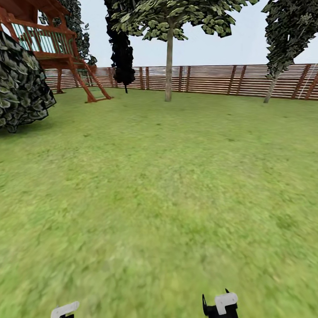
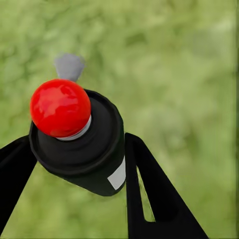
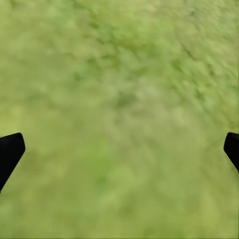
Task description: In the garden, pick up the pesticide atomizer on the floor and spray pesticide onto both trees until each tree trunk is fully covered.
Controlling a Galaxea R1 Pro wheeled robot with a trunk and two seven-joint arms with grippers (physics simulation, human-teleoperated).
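The pesticide atomizer (image 2: 102, 144), a black can with a red ball top (image 2: 59, 107) and a grey nozzle (image 2: 68, 66), sits between the fingers of my left gripper (image 2: 79, 162), which is shut on it above blurred grass. My right gripper (image 3: 119, 149) is open over bare lawn, with nothing between its fingers. In the head view both grippers peek in at the bottom edge, left (image 1: 65, 310) and right (image 1: 221, 304). A tall tree with a straight bare trunk (image 1: 168, 66) stands far ahead by the fence. A second tree with a thin leaning trunk (image 1: 270, 92) stands at the far right.
Wide green lawn (image 1: 168, 185) stretches ahead to a brown slat fence (image 1: 207, 79). A red-brown wooden play tower (image 1: 57, 48) stands at the back left, with a black column-shaped conifer (image 1: 120, 48) beside it. A dark leafy bush (image 1: 22, 84) crowds the left edge.
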